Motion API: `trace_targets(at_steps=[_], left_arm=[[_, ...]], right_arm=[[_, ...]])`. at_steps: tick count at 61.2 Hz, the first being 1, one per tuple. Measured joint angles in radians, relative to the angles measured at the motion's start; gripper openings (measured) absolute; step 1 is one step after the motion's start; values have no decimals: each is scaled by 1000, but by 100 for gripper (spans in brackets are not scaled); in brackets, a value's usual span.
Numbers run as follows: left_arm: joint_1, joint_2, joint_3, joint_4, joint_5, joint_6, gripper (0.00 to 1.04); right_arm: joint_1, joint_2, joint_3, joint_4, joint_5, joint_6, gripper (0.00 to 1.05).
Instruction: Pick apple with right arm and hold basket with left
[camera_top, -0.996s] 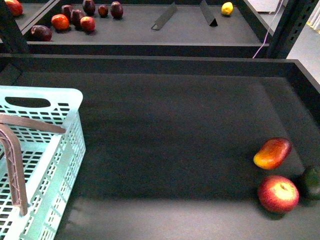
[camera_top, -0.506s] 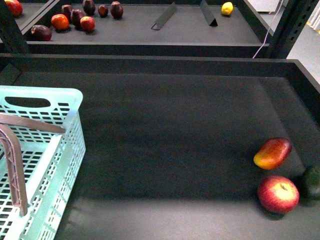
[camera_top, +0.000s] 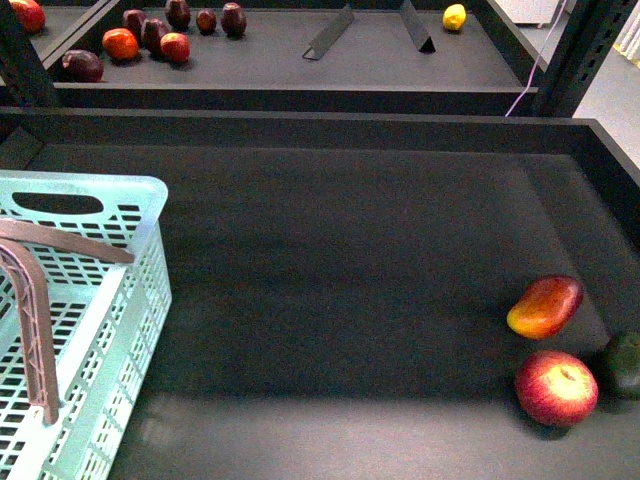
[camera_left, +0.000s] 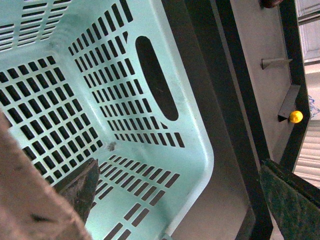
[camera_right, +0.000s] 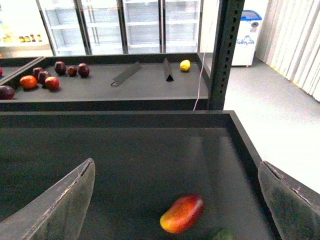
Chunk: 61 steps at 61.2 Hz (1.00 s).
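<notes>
I judge the task barely begun: neither arm shows in the front view and nothing is held. The apple (camera_top: 556, 388) lies by the table's (camera_top: 350, 270) near right corner. The basket (camera_top: 120, 300) sits at the near left corner, its handle (camera_top: 30, 330) folded across the inside.

The left fingers (camera_left: 287, 200) are spread apart above the basket's inner corner and clamped on nothing. The right fingers (camera_right: 60, 205) are also apart, and high. Their camera shows the mango (camera_right: 182, 214) but not the apple, so I'd bring that arm back toward the near edge and down, centred on the apple. The left arm needs to close on the basket's rim or handle.

Crowding is what stands in the way. The mango lies just behind the apple and a green fruit (camera_top: 624, 365) just beside it toward the right edge. I can't tell whether that one touches it. The right wall is close too, so a finger may nudge a neighbour.
</notes>
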<state>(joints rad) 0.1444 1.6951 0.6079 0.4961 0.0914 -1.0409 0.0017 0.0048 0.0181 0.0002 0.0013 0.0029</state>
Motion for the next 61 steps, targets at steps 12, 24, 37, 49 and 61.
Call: trace_targets(at_steps=[12,24,37,49,61], left_arm=[[-33,7,18,-37,-36,-32,95],[-40,1,17,-78,-51,-64,59],[-37,-37,6,-98,-39,-103,30],[-56,-99,-6,-135,-41,-106,29],[-169,-211,7,-214,-71,-102,29]], right_arm=[[0,0,0,0,0,0,96],[0,0,0,0,0,0,96],[0,0,0,0,0,0,96],[0,0,0,0,0,0,96],[0,0,0,0,0,0,96]])
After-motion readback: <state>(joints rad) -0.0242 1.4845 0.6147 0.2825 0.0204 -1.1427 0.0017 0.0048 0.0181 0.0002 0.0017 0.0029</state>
